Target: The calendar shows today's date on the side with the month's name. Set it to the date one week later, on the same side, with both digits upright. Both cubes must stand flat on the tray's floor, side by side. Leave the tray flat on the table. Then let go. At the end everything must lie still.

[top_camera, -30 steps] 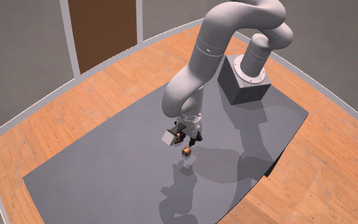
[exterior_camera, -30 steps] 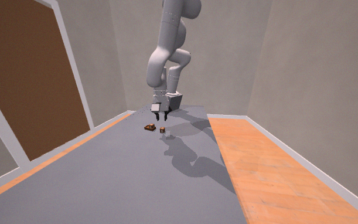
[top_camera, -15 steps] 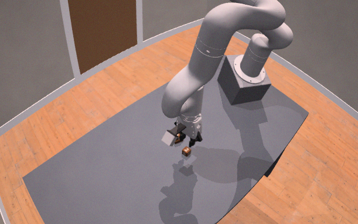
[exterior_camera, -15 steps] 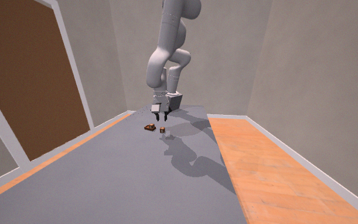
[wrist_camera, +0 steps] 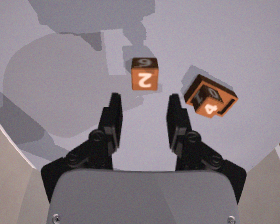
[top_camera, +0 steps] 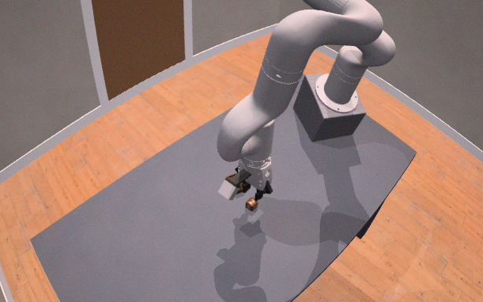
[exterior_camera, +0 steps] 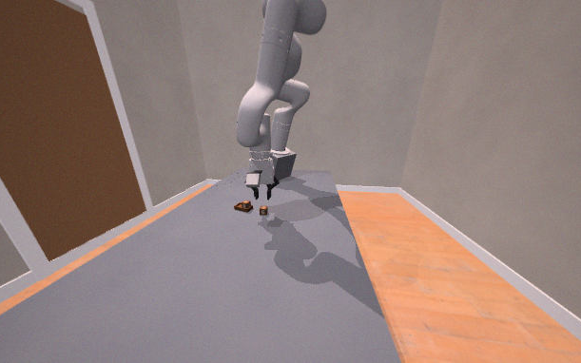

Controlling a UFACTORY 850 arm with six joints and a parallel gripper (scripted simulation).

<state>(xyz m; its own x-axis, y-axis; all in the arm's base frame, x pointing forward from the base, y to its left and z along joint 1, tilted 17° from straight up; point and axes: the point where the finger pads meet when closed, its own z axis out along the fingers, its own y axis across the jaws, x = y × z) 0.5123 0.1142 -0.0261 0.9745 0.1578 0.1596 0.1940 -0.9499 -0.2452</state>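
A loose orange-brown cube (top_camera: 251, 204) (exterior_camera: 263, 210) (wrist_camera: 144, 80) stands on the table, its lit top showing a 2 and a darker side a 6 or 9. The small brown tray (exterior_camera: 239, 208) (wrist_camera: 220, 86) lies beside it, turned at an angle in the wrist view. A second cube (exterior_camera: 245, 204) (wrist_camera: 209, 106) is in the tray, with a 4 on top and a 1 and a 0 on darker sides; whether it stands fully flat is unclear. My gripper (top_camera: 252, 191) (exterior_camera: 262, 196) (wrist_camera: 144, 105) is partly open and empty, above the table near the loose cube. In the top view it mostly hides the tray.
The grey table (top_camera: 131, 205) (exterior_camera: 167, 285) carries the arm's base block (top_camera: 329, 118) (exterior_camera: 285, 163) at its far end. A pale block (top_camera: 228, 190) (exterior_camera: 253, 180) is mounted on the gripper's side. The arm's shadow falls across the table around the loose cube.
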